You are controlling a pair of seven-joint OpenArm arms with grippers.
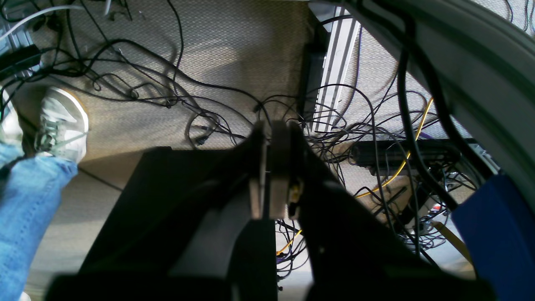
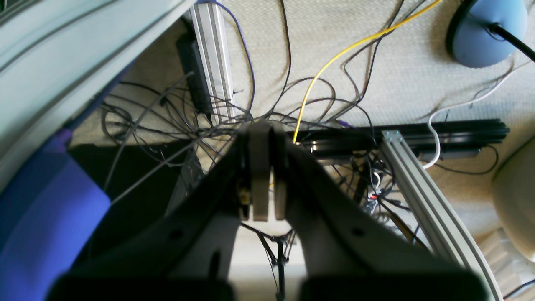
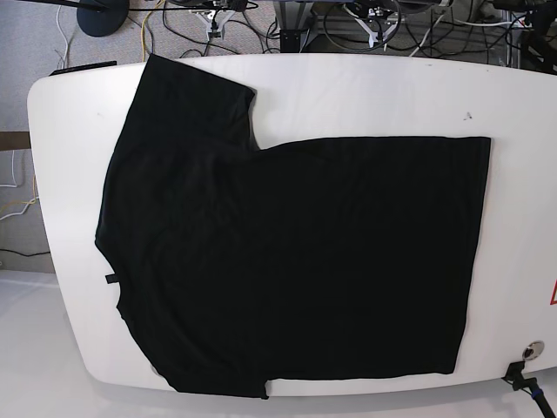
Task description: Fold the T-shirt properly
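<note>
1. T-shirt (image 3: 296,261): plain black, spread flat on the white tabletop (image 3: 365,96), covering most of it in the base view. No print side showing.
2. Orientation: neck end at the left, hem along a straight vertical edge at the right. One sleeve reaches toward the far left corner of the tabletop; the other lies at the near edge, left of centre.
3. Small neck tag (image 3: 111,279) visible at the left edge of the cloth.
4. Left claw (image 1: 273,167): seen in its own wrist view and at the top edge of the base view, fingers pressed together with no gap to speak of, nothing between them. It hangs off the tabletop, over carpet and tangled cables (image 1: 175,96).
5. A person's leg in blue jeans (image 1: 25,209) and a pale sneaker (image 1: 62,125) stand at the left of that view.
6. Right claw (image 2: 263,167): fingers nearly touching, a thin slit between, nothing held. Below it: carpet, a yellow cable (image 2: 334,58), aluminium rail (image 2: 422,200).
7. Both claws appear at the top of the base view.
</note>
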